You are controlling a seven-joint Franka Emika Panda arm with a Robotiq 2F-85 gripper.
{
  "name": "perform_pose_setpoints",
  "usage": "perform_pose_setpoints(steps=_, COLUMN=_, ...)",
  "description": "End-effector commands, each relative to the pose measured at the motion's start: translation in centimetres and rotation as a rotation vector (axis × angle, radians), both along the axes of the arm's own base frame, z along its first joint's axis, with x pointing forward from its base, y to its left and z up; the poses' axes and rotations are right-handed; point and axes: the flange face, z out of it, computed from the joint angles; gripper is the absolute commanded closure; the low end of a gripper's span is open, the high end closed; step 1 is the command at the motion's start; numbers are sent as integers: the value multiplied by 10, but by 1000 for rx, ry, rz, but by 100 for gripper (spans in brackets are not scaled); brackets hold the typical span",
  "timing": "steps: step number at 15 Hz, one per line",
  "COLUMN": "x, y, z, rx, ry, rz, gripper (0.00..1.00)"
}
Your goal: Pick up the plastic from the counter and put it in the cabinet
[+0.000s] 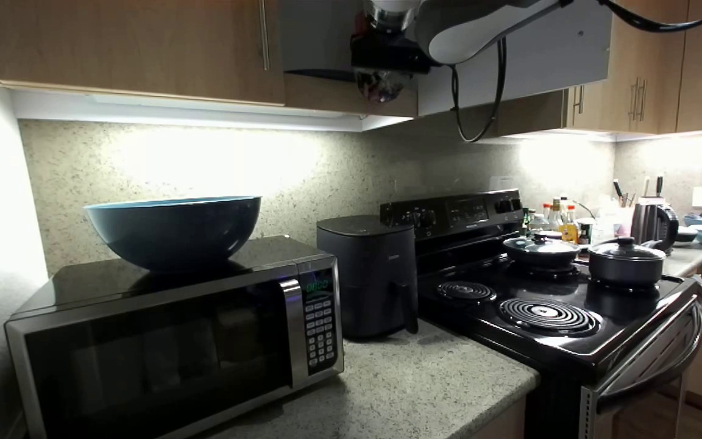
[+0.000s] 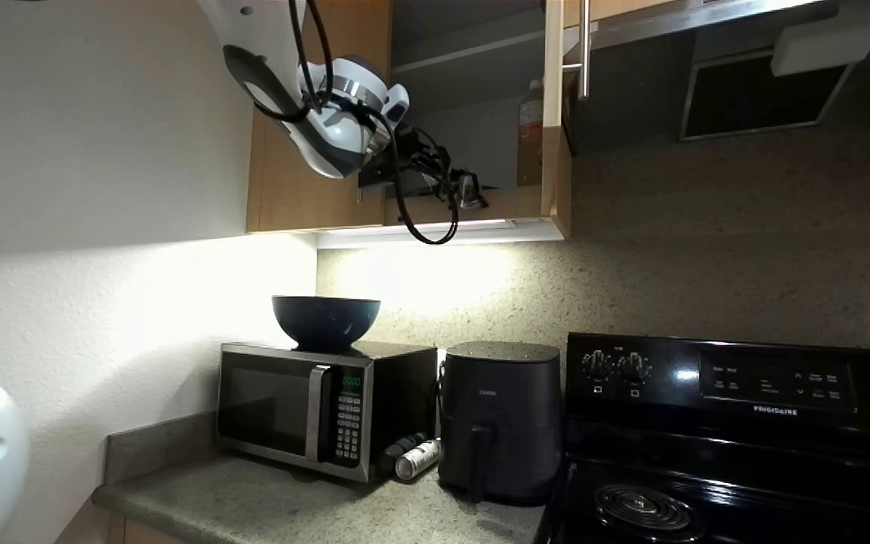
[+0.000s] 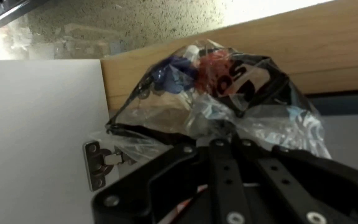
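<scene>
The plastic [image 3: 216,74] is a clear crumpled wrapper with red, blue and black print. My gripper [image 3: 222,137] is shut on it in the wrist view. In both exterior views the plastic [image 1: 380,85] [image 2: 471,193] hangs from the gripper [image 1: 382,64] [image 2: 450,170] at the height of the cabinet's lower front edge. The cabinet [image 1: 320,42] [image 2: 510,202] is open, with a pale grey inside. Its wooden lower edge [image 3: 328,53] lies behind the plastic in the wrist view. Whether the plastic is past the opening is hard to tell. The counter [image 1: 424,378] [image 2: 269,506] is far below.
The open cabinet door [image 1: 528,61] stands to one side, its hinge [image 3: 98,165] near the plastic. A bottle [image 2: 531,136] stands inside the cabinet. Below are a microwave [image 1: 174,341] bearing a dark bowl [image 1: 174,231], an air fryer [image 1: 366,274] and a stove [image 1: 467,323] with pots.
</scene>
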Motion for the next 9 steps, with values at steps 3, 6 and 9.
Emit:
perform_pose_setpoints(steps=3, x=-13, y=-2, z=70, rx=-47, ry=-207, rz=-64, gripper=100)
perform_pose_setpoints(steps=6, x=-13, y=2, z=95, rx=-88, ry=-224, rz=-59, gripper=100)
perform_pose_setpoints(steps=9, x=7, y=7, z=90, rx=-131, ry=-179, rz=45, gripper=100)
